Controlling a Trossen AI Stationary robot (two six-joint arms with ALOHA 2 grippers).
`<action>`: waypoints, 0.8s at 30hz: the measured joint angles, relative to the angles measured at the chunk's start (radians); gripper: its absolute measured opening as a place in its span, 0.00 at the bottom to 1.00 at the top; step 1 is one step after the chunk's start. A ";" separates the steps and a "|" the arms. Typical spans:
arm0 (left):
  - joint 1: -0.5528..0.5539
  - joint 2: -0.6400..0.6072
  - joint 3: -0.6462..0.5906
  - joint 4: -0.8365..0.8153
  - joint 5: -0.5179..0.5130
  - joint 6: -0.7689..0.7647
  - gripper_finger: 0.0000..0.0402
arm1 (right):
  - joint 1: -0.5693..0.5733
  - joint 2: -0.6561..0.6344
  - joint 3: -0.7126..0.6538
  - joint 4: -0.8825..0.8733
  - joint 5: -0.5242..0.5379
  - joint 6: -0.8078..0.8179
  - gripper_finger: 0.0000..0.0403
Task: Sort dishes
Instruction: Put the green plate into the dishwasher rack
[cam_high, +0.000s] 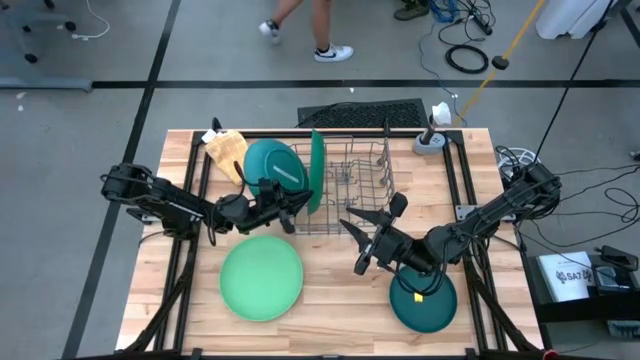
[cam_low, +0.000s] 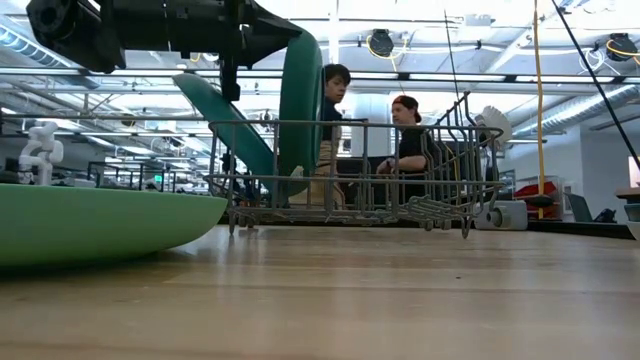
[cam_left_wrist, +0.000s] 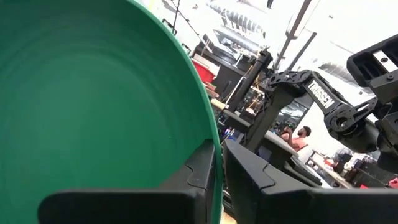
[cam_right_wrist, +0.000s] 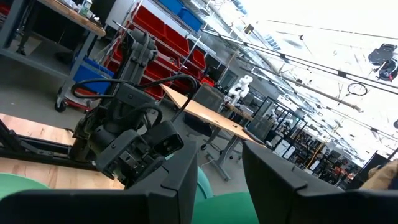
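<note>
Left gripper (cam_high: 290, 210) at the near end of the grey wire rack (cam_high: 355, 190), fingers (cam_left_wrist: 205, 171) pinching the rim of an upright green plate (cam_high: 316, 172). Plate on edge in the rack's left slots, seen edge-on from above. Grip narrow, only a thin gap either side of the rim.

Teal plate (cam_high: 272, 164) in the rack's left end, leaning out over its side, beside a tan waffle-textured lump (cam_high: 226, 148). Light green plate (cam_high: 261, 277) flat on the table (cam_high: 330, 300), near front left. Dark green plate (cam_high: 423, 298) flat at front right, under the right gripper (cam_high: 368, 245); jaws spread, holding nothing.

Plates judged rigid, smooth, probably light plastic; slippery on the face. Best hold: the rim, pinched across its thickness. Flat ones likely need an edge lifted first.
</note>
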 joint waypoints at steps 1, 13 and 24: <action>0.000 0.000 0.000 0.000 0.000 0.000 0.11 | 0.000 0.000 0.000 0.000 0.000 0.000 0.29; 0.000 0.000 0.015 0.005 0.037 0.009 0.11 | 0.000 0.000 0.000 0.000 0.000 0.000 0.29; 0.000 0.000 0.015 0.035 0.048 0.030 0.11 | -0.043 0.000 0.000 -0.069 0.000 0.108 0.29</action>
